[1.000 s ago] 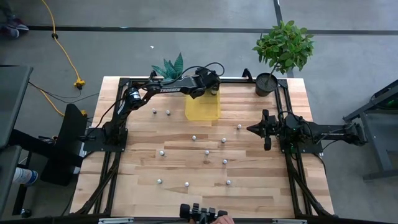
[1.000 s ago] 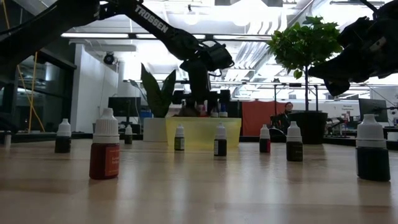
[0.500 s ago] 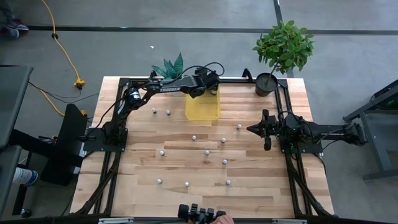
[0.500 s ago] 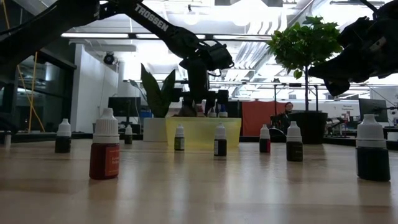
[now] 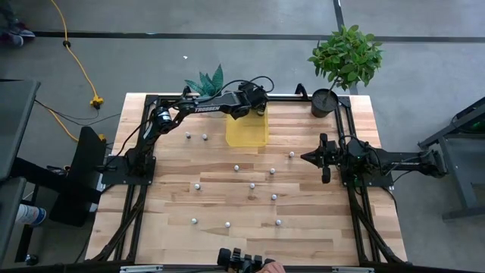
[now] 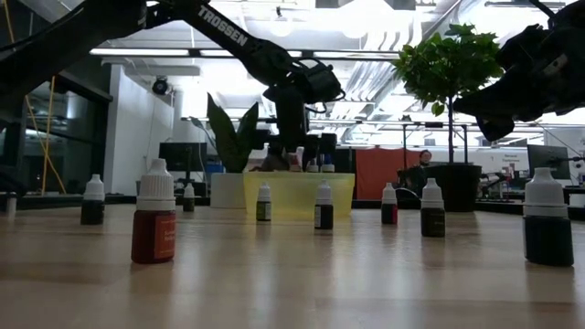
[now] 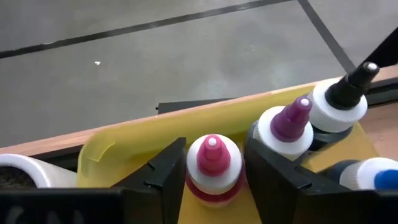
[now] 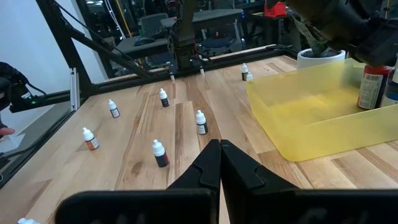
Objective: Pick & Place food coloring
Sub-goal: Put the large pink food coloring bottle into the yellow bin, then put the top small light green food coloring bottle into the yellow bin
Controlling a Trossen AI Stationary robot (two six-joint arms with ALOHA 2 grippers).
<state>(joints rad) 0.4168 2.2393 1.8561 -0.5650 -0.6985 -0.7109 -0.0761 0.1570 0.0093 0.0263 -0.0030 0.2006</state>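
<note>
A translucent yellow tray [image 5: 247, 135] lies at the table's far middle. In it stand a pink-tipped food coloring bottle [image 7: 213, 163], a purple-tipped one [image 7: 285, 126], a black-tipped one [image 7: 341, 99] and a blue one [image 7: 375, 174]. My left gripper [image 7: 214, 143] reaches slanting down over the tray's far end [image 5: 260, 108], open, one finger on each side of the pink-tipped bottle. Several more white-capped bottles [image 5: 252, 185] stand scattered over the table. My right gripper [image 5: 305, 158] waits shut at the table's right side. My left gripper has its fingers [image 7: 168, 171] close beside the white shoulder [image 7: 194, 163] of the pink-tipped bottle, coming slanting down from above. The bottle stands upright on the tray's floor. Whether either finger touches it, I cannot tell.
A potted plant [image 5: 324, 101] stands at the far right corner and a small green plant [image 5: 206, 80] in a white pot [image 7: 25, 171] at the far left. Loose bottles [image 6: 154, 224] dot the near half of the table.
</note>
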